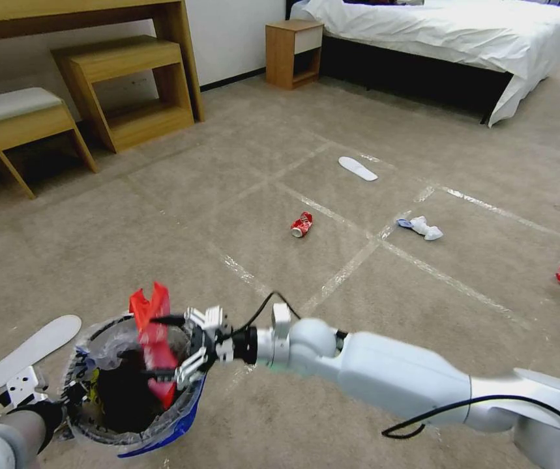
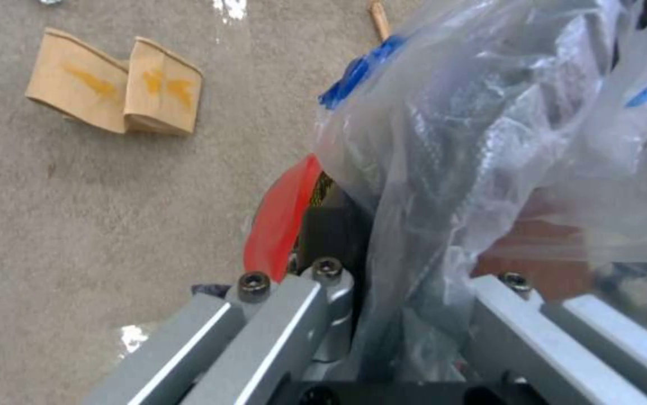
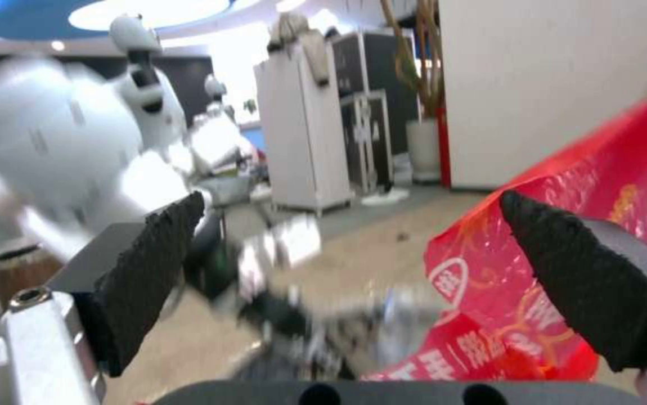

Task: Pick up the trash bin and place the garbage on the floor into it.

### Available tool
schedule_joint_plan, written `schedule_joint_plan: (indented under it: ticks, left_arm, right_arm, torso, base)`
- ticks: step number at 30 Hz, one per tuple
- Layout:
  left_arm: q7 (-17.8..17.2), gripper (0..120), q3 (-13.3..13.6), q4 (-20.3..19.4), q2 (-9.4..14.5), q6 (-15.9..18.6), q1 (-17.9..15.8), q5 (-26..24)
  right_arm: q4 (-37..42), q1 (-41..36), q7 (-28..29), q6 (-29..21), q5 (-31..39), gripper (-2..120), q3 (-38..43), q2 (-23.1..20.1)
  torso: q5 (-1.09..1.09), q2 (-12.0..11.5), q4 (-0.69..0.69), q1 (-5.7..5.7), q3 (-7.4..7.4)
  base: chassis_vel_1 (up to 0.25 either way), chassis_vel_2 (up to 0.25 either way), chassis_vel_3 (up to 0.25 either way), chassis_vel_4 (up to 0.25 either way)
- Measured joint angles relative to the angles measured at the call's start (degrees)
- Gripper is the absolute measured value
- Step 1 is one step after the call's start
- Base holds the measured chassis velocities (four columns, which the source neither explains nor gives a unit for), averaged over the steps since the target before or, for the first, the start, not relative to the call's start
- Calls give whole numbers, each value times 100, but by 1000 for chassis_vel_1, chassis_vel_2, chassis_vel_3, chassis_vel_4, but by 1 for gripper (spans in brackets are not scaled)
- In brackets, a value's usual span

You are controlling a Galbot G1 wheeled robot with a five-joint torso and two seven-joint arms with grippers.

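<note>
Crinkled clear liner drapes my trash bin [image 1: 130, 417], left gripper [image 2: 406, 315] clamped on its rim; right gripper [image 1: 165, 348] spread around red wrapper [image 1: 152, 339]; taped beige carpet [image 1: 227, 215].

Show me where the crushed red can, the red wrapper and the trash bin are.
crushed red can [image 1: 302, 224], head view, middle of its body.
red wrapper [image 1: 154, 345], head view, its middle, above the bin's mouth.
trash bin [image 1: 162, 438], head view, near rim with the blue band.
</note>
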Motion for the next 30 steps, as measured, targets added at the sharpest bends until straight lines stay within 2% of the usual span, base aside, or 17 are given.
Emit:
schedule_joint_plan:
  ticks: [6,17,30]
  left_arm:
    - [0,0,20,7,-10,0,-10,10]
    - [-13,0,0,-36,-93,0,-20,25]
    - [-91,0,-50,34,-31,-1,-150,-40]
  right_arm:
    - [260,70,72,-125,180,100,125,-55]
    - [-231,-500,300,-37,-319,100,-588,563]
    - [-345,-538,350,-18,-360,100,-793,646]
  torso:
    - [0,0,0,0,0]
    - [-1,0,1,0,0]
    - [-2,0,0,0,0]
  base:
    - [0,0,0,0]
    - [0,0,0,0]
    - [0,0,0,0]
